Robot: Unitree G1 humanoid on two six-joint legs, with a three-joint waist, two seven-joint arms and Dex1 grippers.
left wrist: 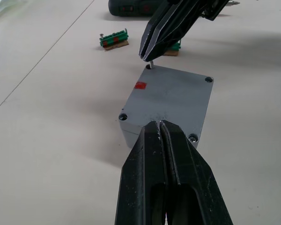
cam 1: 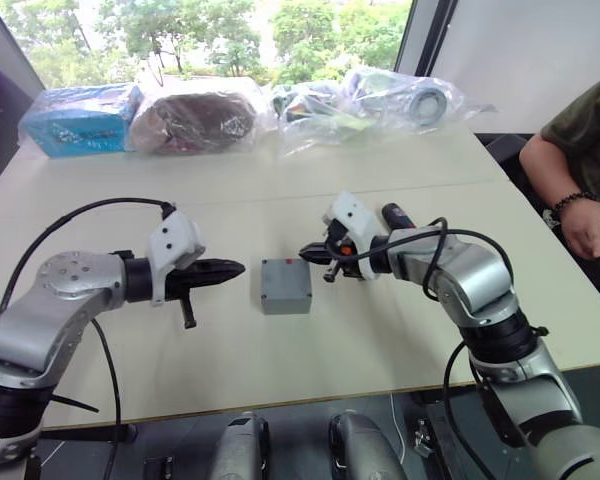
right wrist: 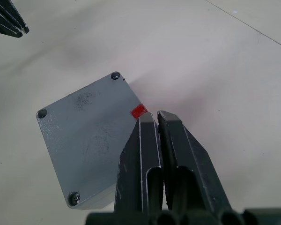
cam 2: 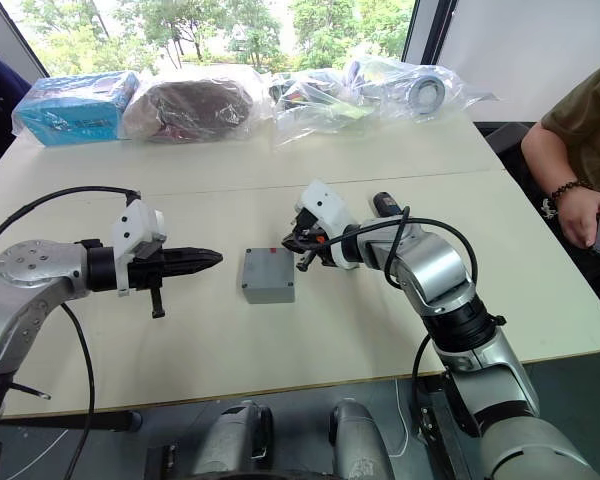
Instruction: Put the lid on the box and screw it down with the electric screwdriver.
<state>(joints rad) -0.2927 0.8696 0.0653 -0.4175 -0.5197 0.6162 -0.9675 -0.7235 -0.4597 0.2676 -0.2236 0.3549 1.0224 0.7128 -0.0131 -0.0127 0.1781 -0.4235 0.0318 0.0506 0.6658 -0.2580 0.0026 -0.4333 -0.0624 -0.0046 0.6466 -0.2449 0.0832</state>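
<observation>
The grey lid [cam 1: 286,278] lies flat on the box [left wrist: 129,135] at the table's middle, with a red mark [left wrist: 140,86] near its far edge. My right gripper [cam 1: 308,253] is shut on a small metal screw [left wrist: 151,63], which it holds tip-down over the lid's far corner hole. My left gripper [cam 1: 238,268] is shut and empty, just left of the box and pointing at it. The black electric screwdriver [cam 1: 395,215] lies on the table behind my right arm.
Two small green circuit pieces [left wrist: 114,39] lie on the table to the right of the box. Plastic-wrapped bundles [cam 1: 195,115] and a blue packet [cam 1: 80,120] line the far edge. A person's arm [cam 1: 580,190] rests at the right side of the table.
</observation>
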